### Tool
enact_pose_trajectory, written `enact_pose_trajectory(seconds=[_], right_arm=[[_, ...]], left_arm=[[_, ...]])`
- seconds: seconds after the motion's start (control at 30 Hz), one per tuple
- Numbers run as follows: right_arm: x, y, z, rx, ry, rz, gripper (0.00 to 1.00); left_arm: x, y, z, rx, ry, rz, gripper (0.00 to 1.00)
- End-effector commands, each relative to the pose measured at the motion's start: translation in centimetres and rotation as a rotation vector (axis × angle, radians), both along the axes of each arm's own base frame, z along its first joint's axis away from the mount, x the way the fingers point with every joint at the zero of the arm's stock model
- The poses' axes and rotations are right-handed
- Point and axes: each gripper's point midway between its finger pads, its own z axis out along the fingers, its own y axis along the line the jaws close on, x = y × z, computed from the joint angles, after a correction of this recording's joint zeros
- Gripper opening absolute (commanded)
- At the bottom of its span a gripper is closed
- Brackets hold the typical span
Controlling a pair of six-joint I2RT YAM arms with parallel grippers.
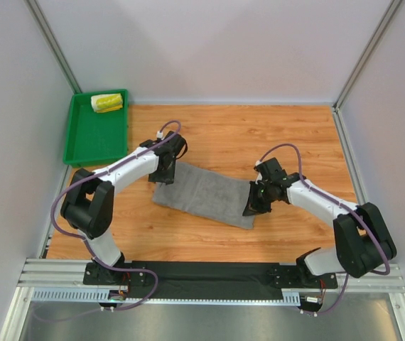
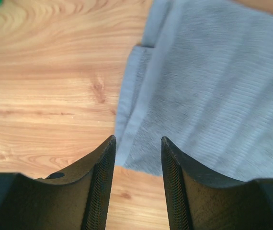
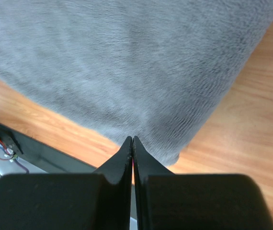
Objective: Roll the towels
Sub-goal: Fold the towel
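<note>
On the bench (image 1: 259,135), the grey towel (image 1: 206,193) lies flat between both grippers, and rolling has not yet started. Left gripper (image 2: 137,141): open and empty, with the towel corner just ahead. Right gripper (image 3: 132,140): closed on nothing (tips at the towel edge). Next move: pinch one end.

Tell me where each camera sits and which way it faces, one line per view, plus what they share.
Top external: above and behind the bases, looking down on the table, grey towel and green tray; left arm and right arm both show.
Left wrist: on the left arm, facing down past its parted jaws at the towel's folded edge.
Right wrist: on the right arm, facing down past its shut jaws at the towel's corner and the base rail.
Shared: all three show the grey towel.
</note>
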Motion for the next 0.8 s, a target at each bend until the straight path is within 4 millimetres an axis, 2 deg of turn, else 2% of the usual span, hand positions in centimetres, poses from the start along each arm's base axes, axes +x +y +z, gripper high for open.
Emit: enact_pose_trajectory(seconds=[0.0, 0.1, 0.2, 0.23, 0.3, 0.33, 0.43, 0.5, 0.53, 0.57, 0.63, 0.67, 0.7, 0.77], right_arm=[[3.0, -0.4, 4.7, -0.036, -0.150, 0.023, 0.00], [5.8, -1.5, 4.6, -0.051, -0.127, -0.028, 0.00], [7.4, -2.5, 2.0, -0.083, -0.072, -0.059, 0.00], [8.1, -2.9, 0.4, -0.094, -0.043, -0.074, 0.00], [8.3, -3.6, -1.7, -0.131, -0.012, -0.087, 0.00], [7.7, -3.9, -3.6, -0.155, 0.033, -0.086, 0.00], [6.4, -4.4, -5.7, -0.177, 0.084, -0.116, 0.00], [4.1, -4.6, -7.0, -0.170, 0.138, -0.142, 0.00], [3.8, -4.2, -6.5, -0.144, 0.115, -0.148, 0.00], [1.9, -4.5, -7.4, -0.149, 0.155, -0.164, 0.00], [0.2, -3.5, -6.8, -0.119, 0.138, -0.143, 0.00], [-1.7, -3.5, -7.4, -0.116, 0.174, -0.137, 0.00], [-2.9, -2.2, -6.8, -0.048, 0.200, -0.111, 0.00], [-3.8, -1.2, -5.3, 0.031, 0.176, -0.085, 0.00]], left_arm=[[-0.8, -1.0, 5.0, 0.030, -0.111, -0.067, 0.50], [-2.5, -3.6, 5.3, -0.032, -0.115, -0.120, 0.50], [-4.6, -6.4, 5.0, -0.083, -0.096, -0.184, 0.50], [-5.1, -6.9, 4.8, -0.090, -0.091, -0.196, 0.50], [-6.6, -8.3, 4.3, -0.112, -0.072, -0.231, 0.50], [-7.3, -8.8, 4.1, -0.119, -0.066, -0.243, 0.50], [-8.6, -9.3, 3.4, -0.128, -0.048, -0.248, 0.50], [-8.9, -9.3, 3.4, -0.134, -0.061, -0.240, 0.50], [-9.2, -9.5, 3.5, -0.136, -0.070, -0.252, 0.50], [-9.1, -9.6, 3.7, -0.144, -0.088, -0.252, 0.50], [-9.7, -10.3, 4.0, -0.128, -0.110, -0.307, 0.50], [-9.3, -10.5, 4.4, -0.103, -0.156, -0.322, 0.51], [-10.1, -11.4, 4.7, -0.081, -0.176, -0.379, 0.51], [-9.9, -12.0, 5.4, 0.003, -0.236, -0.442, 0.53]])
